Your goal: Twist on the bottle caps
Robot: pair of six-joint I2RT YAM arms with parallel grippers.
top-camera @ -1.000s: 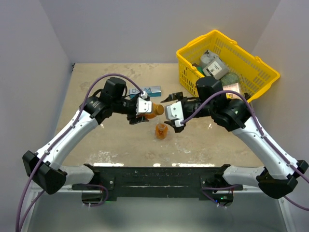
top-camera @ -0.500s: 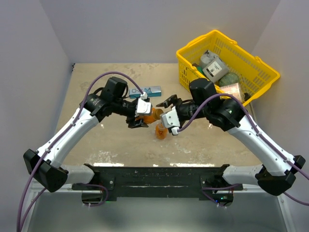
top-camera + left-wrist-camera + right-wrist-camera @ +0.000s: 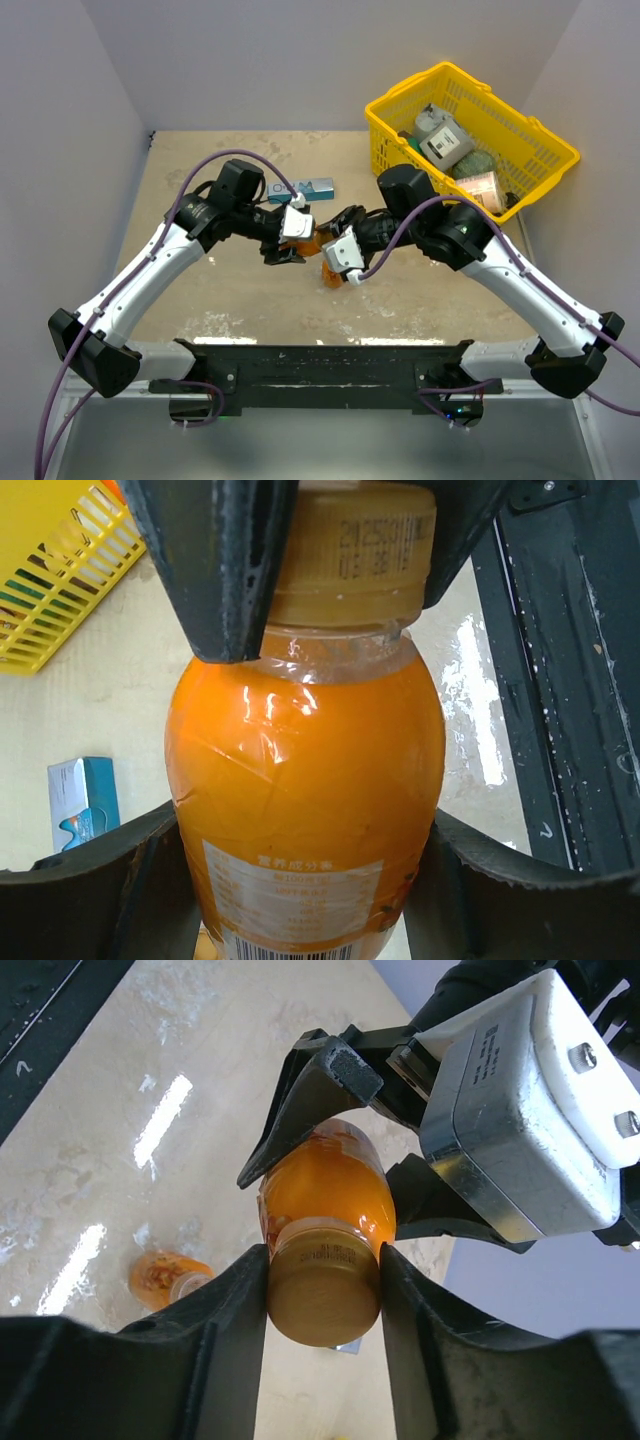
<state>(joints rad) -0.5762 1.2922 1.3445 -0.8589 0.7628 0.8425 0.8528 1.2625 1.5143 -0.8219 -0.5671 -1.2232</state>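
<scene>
Bottle cap (image 3: pixel 322 1295) pinched in the right fingers (image 3: pixel 228 1345), sitting on a bottle (image 3: pixel 305 780) that the left fingers (image 3: pixel 90 890) grip.

Top view: both arms meet over the middle of the table (image 3: pixel 215 290). The orange bottle is held off the table, roughly level, between them. The other bottle (image 3: pixel 329 272) sits on the table just below, partly hidden, with a yellow basket (image 3: pixel 395 105) and a blue-and-white box (image 3: pixel 312 188) behind.
Left wrist view: the left fingers stand moderately apart, pressed against both sides of the bottle's round body. The cap sits on its neck between the two dark right fingers.
Right wrist view: the right fingers are drawn in narrow, both touching the cap's rim. The bottle's body runs away from it into the left fingers. The other bottle is on the table, well apart.
</scene>
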